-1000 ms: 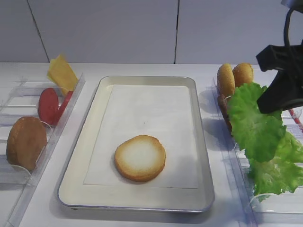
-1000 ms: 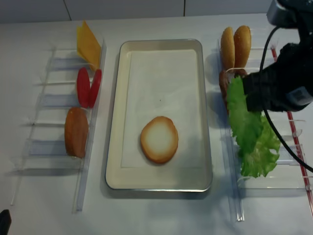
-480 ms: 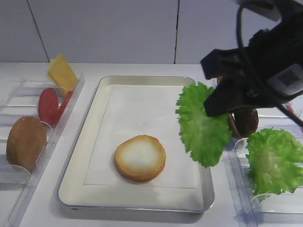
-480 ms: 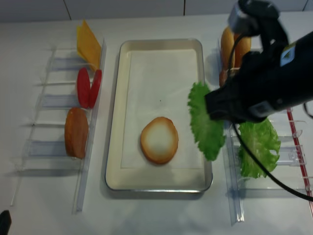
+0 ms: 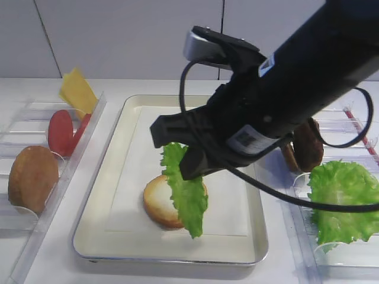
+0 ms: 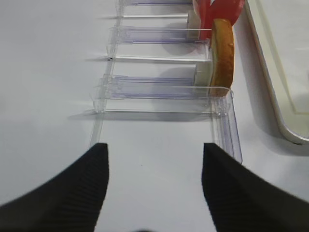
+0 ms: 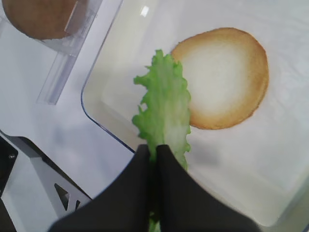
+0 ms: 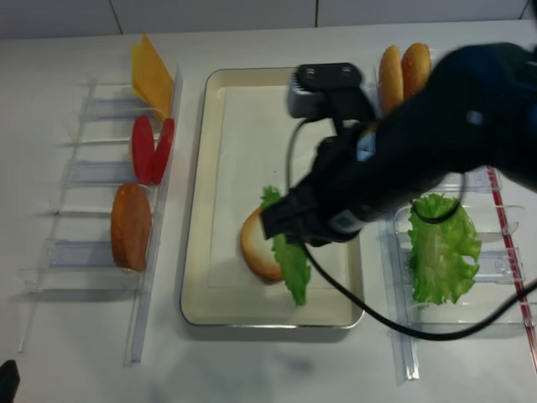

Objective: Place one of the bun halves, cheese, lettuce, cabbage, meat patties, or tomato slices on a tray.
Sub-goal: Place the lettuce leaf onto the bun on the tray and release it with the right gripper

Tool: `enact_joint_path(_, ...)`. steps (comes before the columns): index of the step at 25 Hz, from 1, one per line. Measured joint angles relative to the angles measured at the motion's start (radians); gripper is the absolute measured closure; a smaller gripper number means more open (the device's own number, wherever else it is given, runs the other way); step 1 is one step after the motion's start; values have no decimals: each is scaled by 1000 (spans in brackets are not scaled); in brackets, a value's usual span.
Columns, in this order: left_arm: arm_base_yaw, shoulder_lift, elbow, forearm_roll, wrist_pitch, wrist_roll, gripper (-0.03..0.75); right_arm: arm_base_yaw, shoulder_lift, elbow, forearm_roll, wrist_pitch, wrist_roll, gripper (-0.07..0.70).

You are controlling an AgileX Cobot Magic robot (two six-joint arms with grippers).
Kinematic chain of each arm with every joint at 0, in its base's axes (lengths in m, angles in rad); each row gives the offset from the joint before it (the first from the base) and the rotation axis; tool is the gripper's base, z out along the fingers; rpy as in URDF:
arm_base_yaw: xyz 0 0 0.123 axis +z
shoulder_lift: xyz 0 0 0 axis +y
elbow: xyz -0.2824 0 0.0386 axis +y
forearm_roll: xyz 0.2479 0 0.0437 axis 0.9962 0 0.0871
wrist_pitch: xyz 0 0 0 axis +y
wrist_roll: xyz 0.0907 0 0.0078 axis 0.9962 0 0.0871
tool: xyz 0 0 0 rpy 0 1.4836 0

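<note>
My right gripper [image 7: 155,147] is shut on the edge of a ruffled bright-green lettuce leaf [image 7: 164,111]. The lettuce [image 5: 186,195] hangs from the gripper [image 5: 177,155] above the silvery tray [image 5: 133,118], partly in front of a bun half [image 5: 159,201] that lies pale face up on the paper liner. From overhead the lettuce [image 8: 289,264] covers the right side of that bun half [image 8: 254,248]. My left gripper [image 6: 154,159] stands open over bare white table, with nothing between its fingers.
The clear bins on the left hold cheese [image 5: 77,92], tomato slices [image 5: 60,131] and a bun half [image 5: 32,177]. On the right are meat patties [image 5: 308,145], two bun halves [image 8: 403,71] and a larger pale-veined green leaf [image 5: 343,201]. The right arm spans the tray's right side.
The right gripper lifted the lettuce out of the right bin and carried it left across the tray until it hung over the bun half. The left arm has not moved.
</note>
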Motion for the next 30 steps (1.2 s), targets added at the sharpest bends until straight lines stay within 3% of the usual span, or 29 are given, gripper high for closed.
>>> enact_joint_path(8, 0, 0, 0, 0, 0, 0, 301, 21, 156, -154, 13, -10, 0, 579)
enact_joint_path(20, 0, 0, 0, -2, 0, 0, 301, 73, 285, -249, 6, -18, 6, 579)
enact_joint_path(30, 0, 0, 0, -2, 0, 0, 301, 73, 334, -249, -203, -18, 166, 579)
